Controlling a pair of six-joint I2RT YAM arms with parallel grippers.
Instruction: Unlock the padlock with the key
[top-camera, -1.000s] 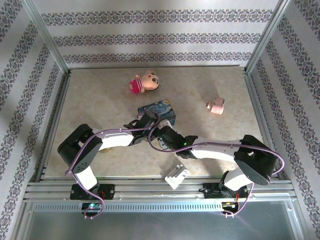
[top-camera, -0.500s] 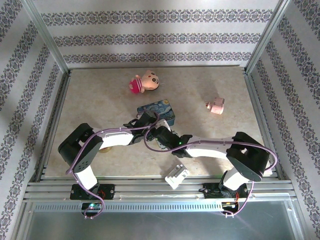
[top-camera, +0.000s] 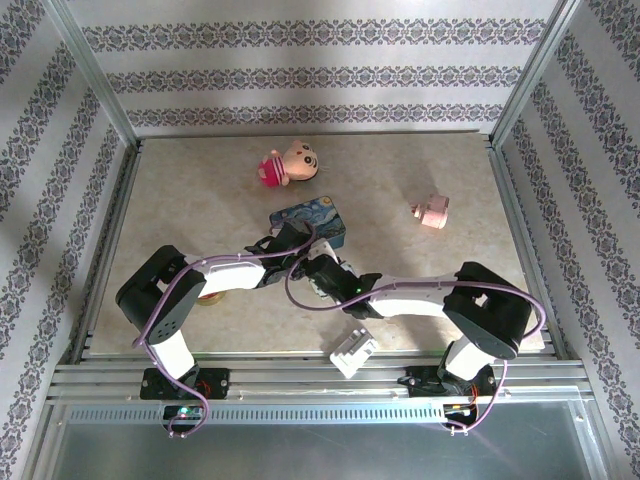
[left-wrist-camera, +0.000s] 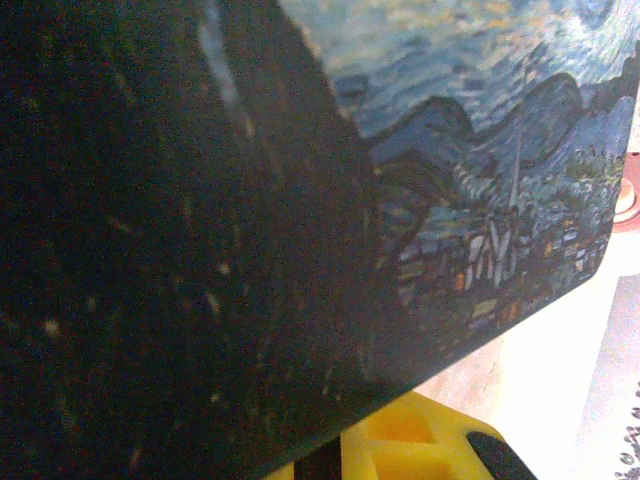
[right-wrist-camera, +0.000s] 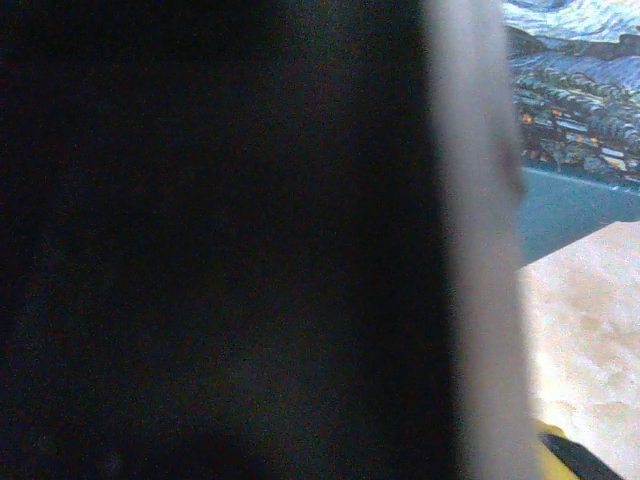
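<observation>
1. A dark, unfocused mass (right-wrist-camera: 200, 240) spans the left and centre of the right wrist view, top to bottom. No detail resolves on it, so it cannot be identified.
2. A pale, blurred vertical band (right-wrist-camera: 475, 250) borders the mass on its right side.
3. Beyond the band, at upper right, is a painted tin (right-wrist-camera: 580, 90). Its face carries a dark blue night landscape with small orange lights. Its plain teal side wall (right-wrist-camera: 575, 205) runs below that face.
4. The wall's lower edge meets the beige, mottled worktop (right-wrist-camera: 585, 330).
5. A yellow part (right-wrist-camera: 552, 440) with a black piece (right-wrist-camera: 600, 465) shows at the bottom right corner.
</observation>
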